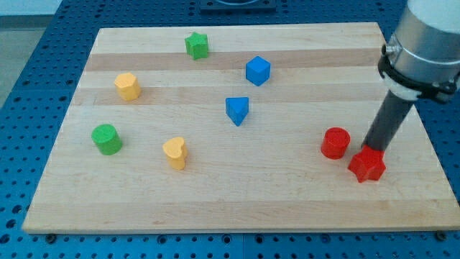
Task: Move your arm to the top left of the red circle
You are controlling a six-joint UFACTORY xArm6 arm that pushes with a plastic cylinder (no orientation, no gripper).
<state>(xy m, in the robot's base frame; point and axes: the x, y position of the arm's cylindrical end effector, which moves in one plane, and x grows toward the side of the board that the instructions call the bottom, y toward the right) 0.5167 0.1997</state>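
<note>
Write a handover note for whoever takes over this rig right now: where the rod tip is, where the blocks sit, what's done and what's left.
My tip: the dark rod comes down at the view's right, its end just behind the red star-shaped block and to the right of the red round cylinder block; whether it touches the star I cannot tell.
Red cylinder: lower right of the wooden board, right next to the star.
Done: the tip is close to the target.
Left: it sits on the cylinder's right side, so it likely has to go around to the spot up and left of it, without pushing either red block.
</note>
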